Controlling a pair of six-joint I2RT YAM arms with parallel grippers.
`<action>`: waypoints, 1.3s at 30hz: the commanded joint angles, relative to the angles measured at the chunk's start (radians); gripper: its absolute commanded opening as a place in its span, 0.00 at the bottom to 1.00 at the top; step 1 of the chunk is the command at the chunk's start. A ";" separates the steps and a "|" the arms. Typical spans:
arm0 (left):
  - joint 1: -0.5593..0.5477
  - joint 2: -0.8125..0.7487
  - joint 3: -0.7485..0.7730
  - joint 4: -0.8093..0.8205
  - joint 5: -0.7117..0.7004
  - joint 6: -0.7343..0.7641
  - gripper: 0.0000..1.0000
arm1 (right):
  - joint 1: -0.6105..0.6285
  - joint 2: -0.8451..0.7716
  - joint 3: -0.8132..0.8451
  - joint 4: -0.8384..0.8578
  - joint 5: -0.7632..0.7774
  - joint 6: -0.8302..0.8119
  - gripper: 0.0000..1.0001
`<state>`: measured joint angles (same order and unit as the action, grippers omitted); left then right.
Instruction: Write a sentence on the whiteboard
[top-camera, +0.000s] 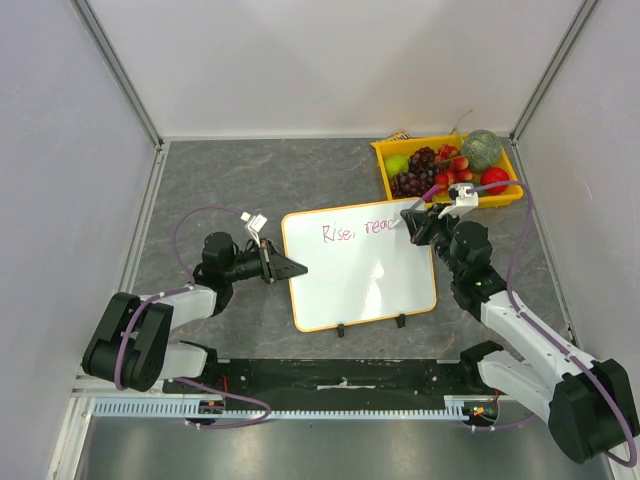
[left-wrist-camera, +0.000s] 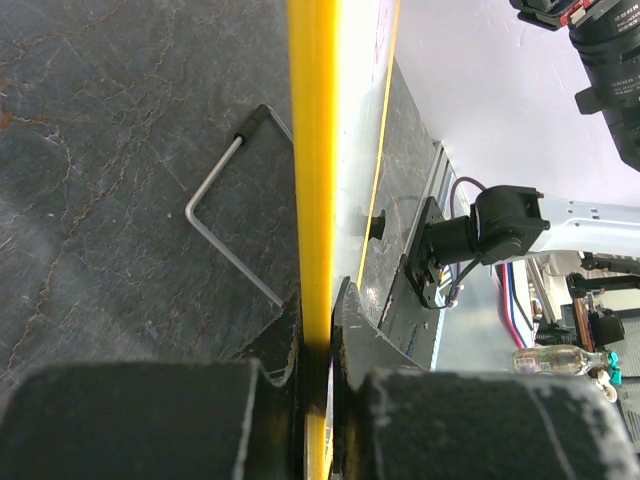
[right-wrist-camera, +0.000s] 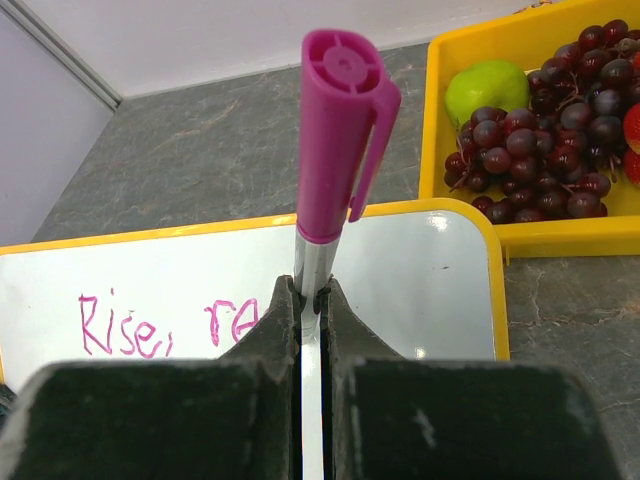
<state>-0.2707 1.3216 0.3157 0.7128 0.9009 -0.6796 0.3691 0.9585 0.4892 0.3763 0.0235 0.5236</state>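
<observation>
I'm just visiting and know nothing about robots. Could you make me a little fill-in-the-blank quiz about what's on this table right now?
1. The left gripper pinches the flat white whiteboard by its thin ____ rim.
2. The right gripper grips a slim silver marker with a ____ cap on its end.
3. The handwritten pinkish-red sentence starts with the word ____.
4. The yellow plastic tray holds dark grapes and a ____ apple.
Missing words: yellow; pink; Rise; green.
</observation>
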 joint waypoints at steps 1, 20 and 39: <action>0.002 0.034 -0.010 -0.118 -0.178 0.176 0.02 | -0.002 -0.012 -0.015 -0.042 0.027 -0.019 0.00; 0.002 0.034 -0.012 -0.116 -0.180 0.176 0.02 | -0.002 -0.044 0.049 -0.027 0.096 -0.027 0.00; 0.002 0.037 -0.009 -0.116 -0.177 0.176 0.02 | -0.009 0.054 0.157 0.022 0.145 -0.027 0.00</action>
<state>-0.2707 1.3216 0.3168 0.7132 0.9020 -0.6788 0.3679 0.9863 0.5922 0.3462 0.1387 0.5049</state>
